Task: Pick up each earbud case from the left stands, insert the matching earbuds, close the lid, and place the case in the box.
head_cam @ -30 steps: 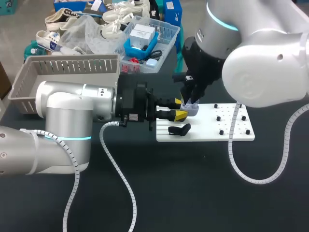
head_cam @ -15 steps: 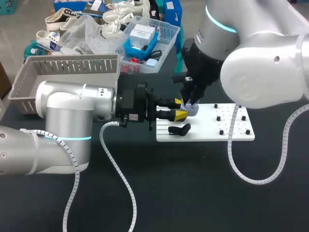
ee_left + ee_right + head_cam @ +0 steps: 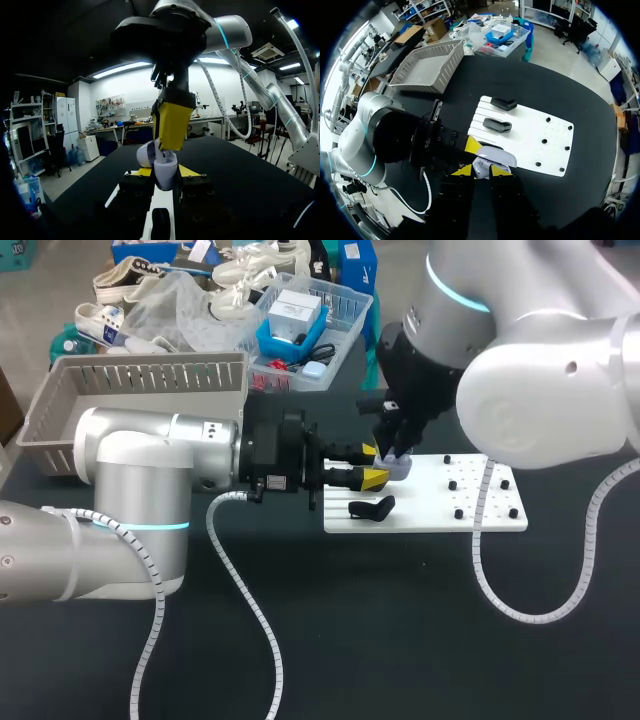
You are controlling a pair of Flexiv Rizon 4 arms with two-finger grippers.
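Earbud case: pale lavender, held in the air over the edge of the white board. Clamped from two sides by the left gripper, which reaches in level from the left and is closed on the case's body. Shown in the left wrist view with a rounded pale flap, seemingly the lid, standing off to one side of the body. Met from above by the right gripper, hanging nearly straight down and touching the top of the case; closed on it. Just beside and below the case, on the board: two black stands, one behind the other in the right wrist view. Farther along the board, toward the right: small black pegs, set in pairs. Well apart from the board, at the far left of the dark counter: grey slatted basket, upright, open side up.
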